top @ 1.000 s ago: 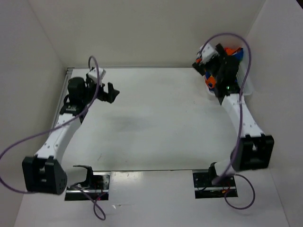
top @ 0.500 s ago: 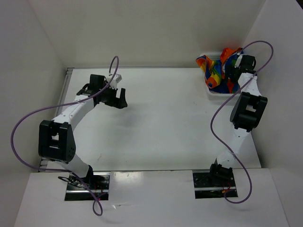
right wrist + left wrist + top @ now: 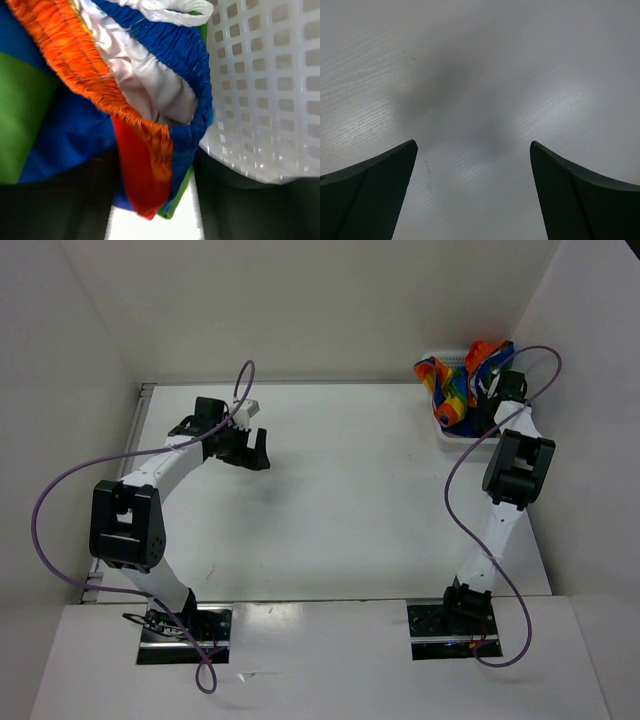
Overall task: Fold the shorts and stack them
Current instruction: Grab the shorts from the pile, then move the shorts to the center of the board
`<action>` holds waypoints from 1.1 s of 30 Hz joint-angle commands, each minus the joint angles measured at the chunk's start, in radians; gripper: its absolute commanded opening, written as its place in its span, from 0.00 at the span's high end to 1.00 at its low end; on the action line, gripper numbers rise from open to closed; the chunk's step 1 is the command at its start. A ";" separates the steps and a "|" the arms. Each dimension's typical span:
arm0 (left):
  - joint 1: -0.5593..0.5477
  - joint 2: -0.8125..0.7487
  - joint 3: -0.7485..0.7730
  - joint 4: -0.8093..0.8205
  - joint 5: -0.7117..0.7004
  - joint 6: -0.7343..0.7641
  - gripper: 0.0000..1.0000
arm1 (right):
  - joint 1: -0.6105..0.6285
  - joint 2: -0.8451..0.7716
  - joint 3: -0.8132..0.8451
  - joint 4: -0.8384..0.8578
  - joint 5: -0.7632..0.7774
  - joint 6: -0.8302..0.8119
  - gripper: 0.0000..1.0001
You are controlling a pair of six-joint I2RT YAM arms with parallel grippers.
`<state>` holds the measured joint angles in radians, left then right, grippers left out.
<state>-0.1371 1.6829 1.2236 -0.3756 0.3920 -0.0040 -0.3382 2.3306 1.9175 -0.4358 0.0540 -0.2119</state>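
The shorts are a crumpled rainbow-striped heap in a white mesh basket at the table's far right corner. My right gripper is down in the basket at the heap's right side. In the right wrist view a fold of the orange and blue elastic waistband hangs between the two dark fingers, which are closing on it from both sides, with the white drawstring above. My left gripper hovers open over bare table at the far left, with nothing between its fingers.
The basket wall stands right beside my right finger. White walls close in the table at the back and on both sides. The arms' bases sit at the near edge.
My right gripper has sunk into the basket and its jaws have narrowed around the shorts' waistband. The left arm has swung a little to the right, its gripper still open.
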 commanded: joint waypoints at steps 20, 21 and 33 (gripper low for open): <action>0.004 -0.121 0.004 0.053 -0.001 0.004 0.00 | 0.191 -0.496 0.103 0.180 0.095 0.138 1.00; 0.004 -0.133 -0.006 0.063 -0.019 0.004 0.00 | 0.191 -0.517 0.133 0.180 0.095 0.149 1.00; 0.039 -0.405 -0.127 0.184 -0.194 0.004 0.00 | 0.727 -0.553 0.573 0.092 0.020 0.242 1.00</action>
<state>-0.1291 1.3319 1.1133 -0.2546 0.2543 -0.0040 0.3126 1.7176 2.4138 -0.3073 0.1089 -0.0525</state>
